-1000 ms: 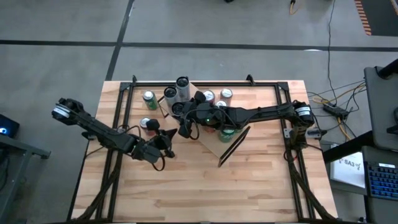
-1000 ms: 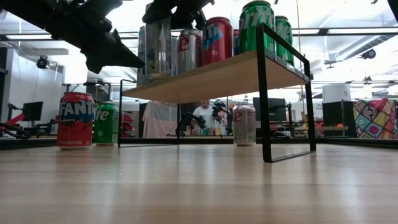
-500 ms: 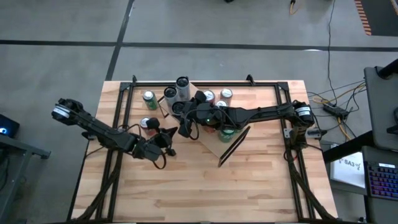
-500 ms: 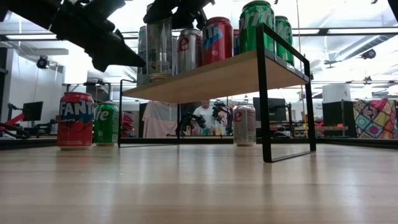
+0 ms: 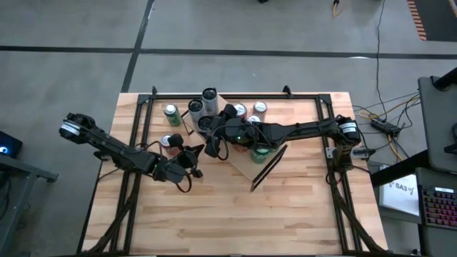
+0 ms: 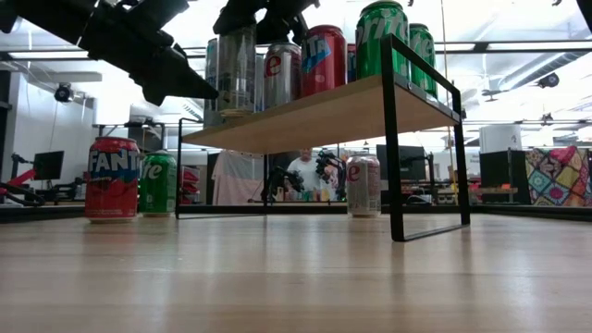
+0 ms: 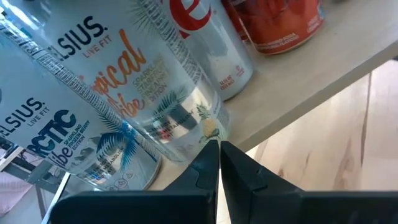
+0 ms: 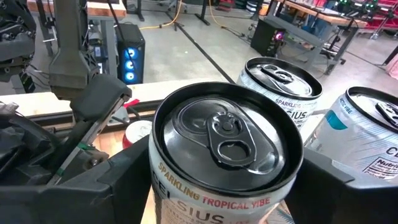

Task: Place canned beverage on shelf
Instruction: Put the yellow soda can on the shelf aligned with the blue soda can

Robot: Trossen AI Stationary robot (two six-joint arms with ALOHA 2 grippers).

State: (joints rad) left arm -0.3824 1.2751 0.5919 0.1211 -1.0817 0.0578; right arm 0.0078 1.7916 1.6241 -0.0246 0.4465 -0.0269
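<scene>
The shelf is a light-wood board on black end frames, standing at the table's far middle. Several cans stand on it. At its left end stands a clear Celsius can, upright on the board. My right gripper reaches in level from the table's right, one finger on each side of this can's top. My left gripper is shut and hovers just in front of the shelf's left end. It points at the can's lower wall. My right gripper has its fingers beside the can's upper wall, one on either side, level from the table's right. Whether they touch the wall I cannot tell. The can stands upright with its base on the shelf board.
On the table left of the shelf stand a red Fanta can and a green can. A silver can stands behind the shelf. Other Celsius cans crowd the can's far side. There is bare tabletop toward the near edge.
</scene>
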